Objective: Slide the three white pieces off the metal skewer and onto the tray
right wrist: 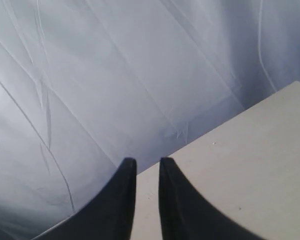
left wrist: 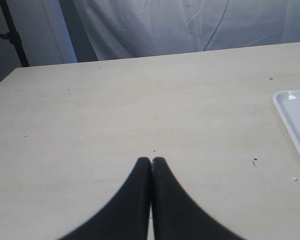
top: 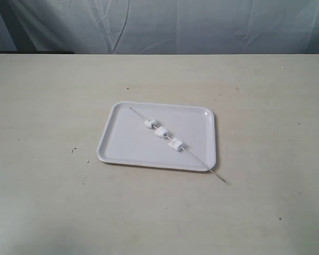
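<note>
We find the desk (top: 53,202) carrying the tray (top: 122,151) near its middle. The metal skewer (top: 196,158) lies slantwise across the tray, one tip inside near a far corner and the other poking past the near rim onto the desk (a free end to seize, we judge). Our left tool (left wrist: 151,161) hangs over bare desk, jaws pressed together, empty. Our right tool (right wrist: 147,162) stands slightly parted, gripping nothing. The three white pieces (top: 162,134) sit threaded mid-skewer over the tray floor, so we expect them to land inside.
</note>
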`<control>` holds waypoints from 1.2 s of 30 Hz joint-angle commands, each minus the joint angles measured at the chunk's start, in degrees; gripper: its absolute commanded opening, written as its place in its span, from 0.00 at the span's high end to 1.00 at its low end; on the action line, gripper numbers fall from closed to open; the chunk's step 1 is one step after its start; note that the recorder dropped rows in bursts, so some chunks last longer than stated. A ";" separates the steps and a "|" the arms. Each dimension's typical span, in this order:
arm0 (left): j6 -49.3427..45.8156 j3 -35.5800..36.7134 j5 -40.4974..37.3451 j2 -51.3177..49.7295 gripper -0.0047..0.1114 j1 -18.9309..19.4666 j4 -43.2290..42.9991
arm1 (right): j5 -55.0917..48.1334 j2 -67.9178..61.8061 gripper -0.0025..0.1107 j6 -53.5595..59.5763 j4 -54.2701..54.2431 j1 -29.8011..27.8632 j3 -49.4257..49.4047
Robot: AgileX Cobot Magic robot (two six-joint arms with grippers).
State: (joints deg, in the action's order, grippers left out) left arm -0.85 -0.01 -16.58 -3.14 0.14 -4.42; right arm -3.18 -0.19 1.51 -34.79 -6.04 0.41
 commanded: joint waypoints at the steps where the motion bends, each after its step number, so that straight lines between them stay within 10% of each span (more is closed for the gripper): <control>1: -0.12 0.01 -0.05 0.45 0.96 0.33 0.35 | -2.73 0.19 0.83 0.46 -0.45 0.35 3.70; 13: -0.12 0.01 2.11 0.45 0.96 0.33 -0.30 | -9.10 -0.34 0.83 7.47 -1.73 6.09 10.89; 20: 2.32 0.01 23.23 0.45 0.96 0.33 8.25 | -14.14 -3.51 0.98 15.26 -5.84 6.09 11.16; 36: -3.42 -16.42 -0.53 -16.01 0.96 0.33 14.11 | -23.78 -24.88 0.98 55.75 -37.71 6.09 14.78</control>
State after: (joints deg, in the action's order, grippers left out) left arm -0.33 -11.85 -11.34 -14.63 0.14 9.16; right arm -25.26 -21.21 54.58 -70.94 -0.13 12.88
